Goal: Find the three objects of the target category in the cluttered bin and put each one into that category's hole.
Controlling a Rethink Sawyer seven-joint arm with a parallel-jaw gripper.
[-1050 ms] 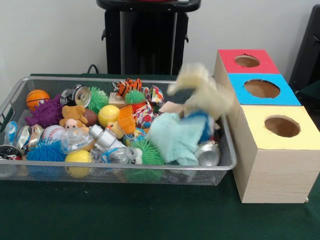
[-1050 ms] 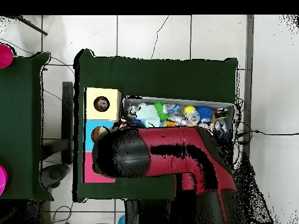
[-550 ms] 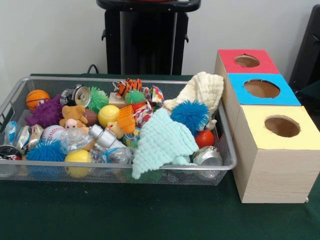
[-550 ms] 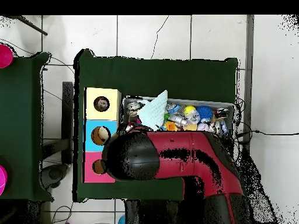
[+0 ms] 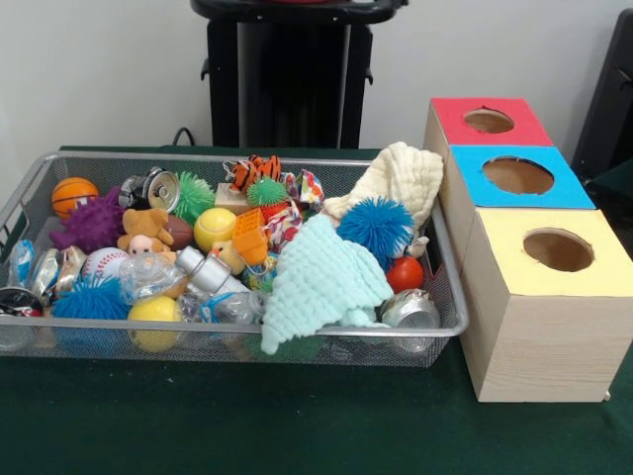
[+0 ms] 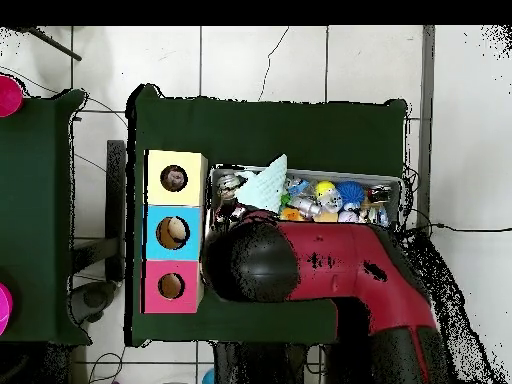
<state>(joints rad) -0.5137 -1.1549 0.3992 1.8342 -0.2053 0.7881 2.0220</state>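
Right, the arm (image 6: 330,275) is up over the table, and from above its red and black bulk hides the robot's side of the wire bin (image 5: 237,332), at the end nearest the boxes. The gripper itself? Neither view shows it. From the front nothing hangs over the bin at all, so I can't tell whether its jaws are apart or together, and I can only place things against the arm.

What is it after? The task doesn't name the category, so this is my guess: the two cloths sit on top and look easiest to reach. The mint cloth (image 5: 321,282) is a knitted triangle, one pointed corner slumped over the bin's rim on the front camera's side and its peak pointing back into the pile. From above it sticks out just past the arm's black rounded end, on the side away from the robot's base. The cream cloth (image 5: 401,178) is heaped in the far corner against the bin's end wall, right beside the red box (image 5: 450,114) and the blue box (image 5: 569,193). A blue spiky ball (image 5: 378,228) rests between the two cloths, touching both.

So if cloth is the target, the reach goes outward from the base, and the holes lie just off to the side, the yellow box (image 5: 554,297) closest to the mint one.
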